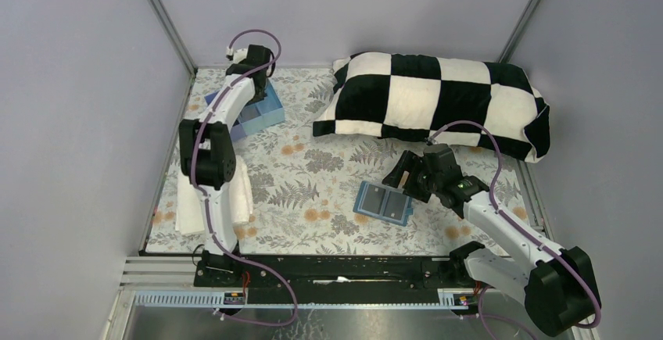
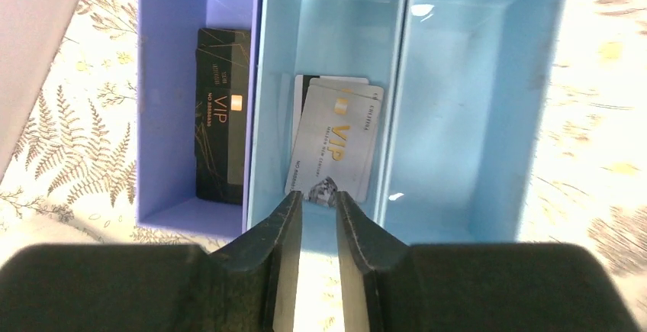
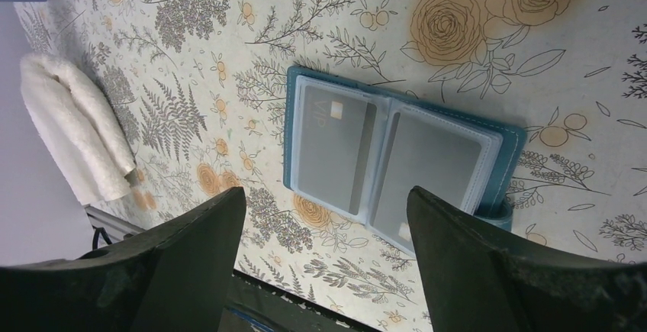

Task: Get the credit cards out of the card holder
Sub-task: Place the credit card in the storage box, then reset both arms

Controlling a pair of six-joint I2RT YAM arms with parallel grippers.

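The top view looks down from above the near edge over the whole table [image 1: 313,187]. The left wrist view peers closely into the compartment tray [image 2: 328,42] near the far-left corner. The right wrist view looks closely down on the card holder [image 3: 397,156]. The top view shows both.

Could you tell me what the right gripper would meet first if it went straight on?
Probably the open card holder, lying flat on the floral cloth straight ahead of its spread fingers, though depth is unclear.
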